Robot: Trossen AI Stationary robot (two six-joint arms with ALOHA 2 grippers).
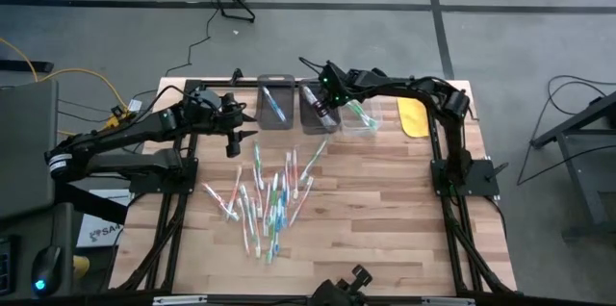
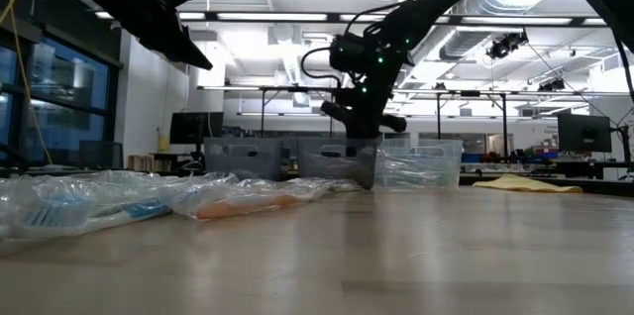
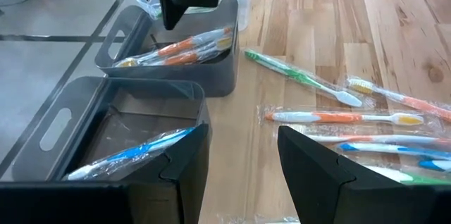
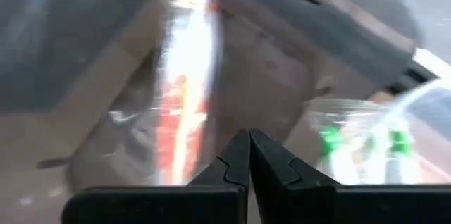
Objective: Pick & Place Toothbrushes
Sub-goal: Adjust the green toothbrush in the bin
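Toothbrushes (image 1: 269,200) lie scattered mid-table, long axes mostly running front to back. Left gripper (image 1: 234,135) hovers just beyond the pile's far-left edge, fingers (image 3: 313,171) spread, holding nothing; it looks like the nearer arm for the next pick. Farther back, right gripper (image 1: 320,104) sits over the middle grey bin (image 1: 317,119), jaws pressed shut, nothing visibly held. Some brushes are already binned.

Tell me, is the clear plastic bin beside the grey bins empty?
No, the clear plastic bin holds green-handled toothbrushes, seen from above next to the middle grey bin.
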